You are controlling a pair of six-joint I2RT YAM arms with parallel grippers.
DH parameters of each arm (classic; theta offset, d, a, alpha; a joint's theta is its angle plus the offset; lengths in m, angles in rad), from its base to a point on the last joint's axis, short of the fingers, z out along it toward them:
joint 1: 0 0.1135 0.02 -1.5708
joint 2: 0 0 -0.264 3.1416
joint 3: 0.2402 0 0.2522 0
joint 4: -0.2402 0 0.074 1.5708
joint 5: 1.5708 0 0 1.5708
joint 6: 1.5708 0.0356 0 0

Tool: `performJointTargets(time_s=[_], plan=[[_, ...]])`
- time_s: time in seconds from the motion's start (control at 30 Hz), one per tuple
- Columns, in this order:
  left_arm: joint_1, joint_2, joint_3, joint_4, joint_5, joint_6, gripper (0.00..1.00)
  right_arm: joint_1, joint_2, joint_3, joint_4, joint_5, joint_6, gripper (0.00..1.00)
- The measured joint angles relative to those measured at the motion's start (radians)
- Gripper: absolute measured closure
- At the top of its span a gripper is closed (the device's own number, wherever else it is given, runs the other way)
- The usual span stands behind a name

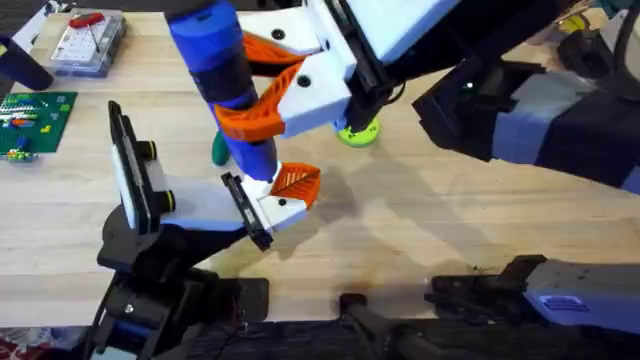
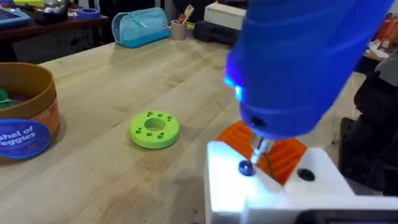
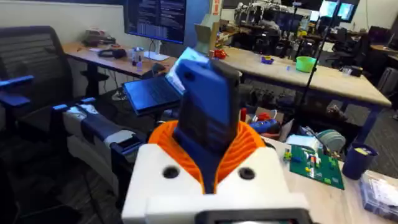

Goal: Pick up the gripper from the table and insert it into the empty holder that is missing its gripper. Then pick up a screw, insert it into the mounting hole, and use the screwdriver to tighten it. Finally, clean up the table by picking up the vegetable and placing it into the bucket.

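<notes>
While the smooth blue screwdriver (image 1: 222, 75) meets the white ribbed-orange gripper (image 2: 261, 168), we see the right claw (image 1: 262, 110) clamped on it.

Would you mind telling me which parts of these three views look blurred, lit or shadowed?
Overhead: the thick blue cylindrical screwdriver near the lens is blurred, and soft shadows cross the pale wooden table. Left wrist: the driver glows blue over the small white plastic gripper block. Right wrist: the screwdriver looks soft-edged.

One screwdriver (image 1: 225, 75), one holder (image 1: 150, 195), one bucket (image 2: 25, 112), one green disc (image 2: 154, 129)
</notes>
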State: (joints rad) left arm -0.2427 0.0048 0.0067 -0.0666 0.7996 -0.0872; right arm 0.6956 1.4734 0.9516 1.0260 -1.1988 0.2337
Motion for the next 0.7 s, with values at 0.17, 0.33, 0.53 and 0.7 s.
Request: performJointTargets(time_s=[0.17,0.33,0.53,0.7], plan=[[0.000,0.000,0.000,0.000,0.000,0.000,0.983,0.000,0.007,0.000,0.000,0.002,-0.003,0.955],[0.000,0.000,0.000,0.000,0.000,0.000,0.983,0.000,0.011,0.000,-0.001,0.002,-0.003,0.953],[0.000,0.000,0.000,0.000,0.000,0.000,0.983,0.000,0.011,0.000,-0.001,0.002,-0.003,0.955],[0.000,0.000,0.000,0.000,0.000,0.000,0.983,0.000,0.011,0.000,-0.001,0.002,-0.003,0.953]])
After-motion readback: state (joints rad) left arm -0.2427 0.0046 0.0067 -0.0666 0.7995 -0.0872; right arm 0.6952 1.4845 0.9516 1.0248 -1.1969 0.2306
